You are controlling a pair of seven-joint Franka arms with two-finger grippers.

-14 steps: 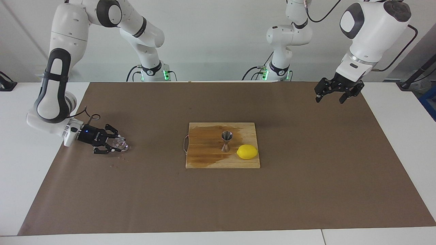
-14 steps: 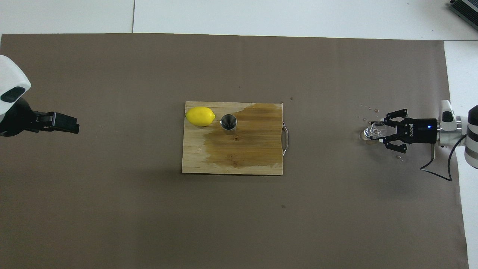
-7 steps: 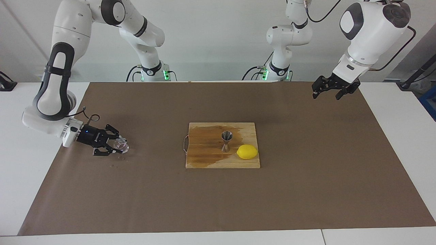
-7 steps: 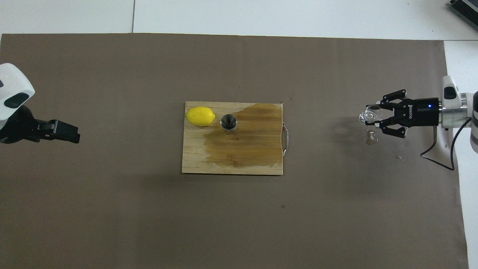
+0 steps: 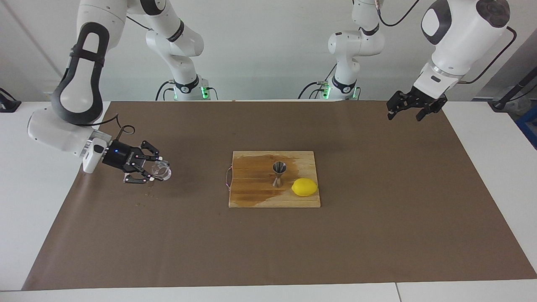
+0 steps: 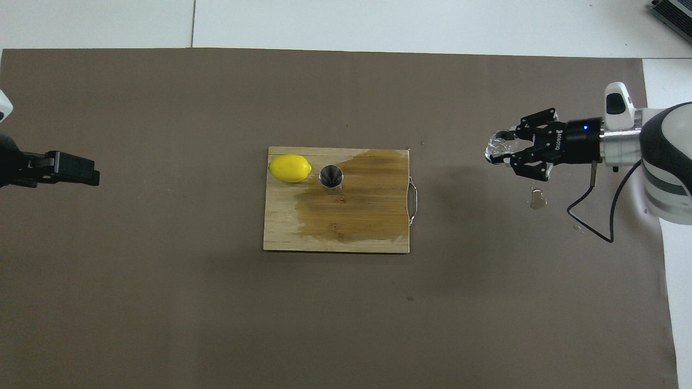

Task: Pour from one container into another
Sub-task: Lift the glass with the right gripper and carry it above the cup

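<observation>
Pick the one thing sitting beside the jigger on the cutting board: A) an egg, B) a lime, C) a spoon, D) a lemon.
D: a yellow lemon lies beside the steel jigger on the wooden cutting board, toward the left arm's end.

Wooden cutting board [image 5: 251,197] mid-table on brown paper cover [image 5: 377,235] — large dark wet stain across it. Yellow lemon [image 5: 304,187] on board, toward left arm's end.
</observation>
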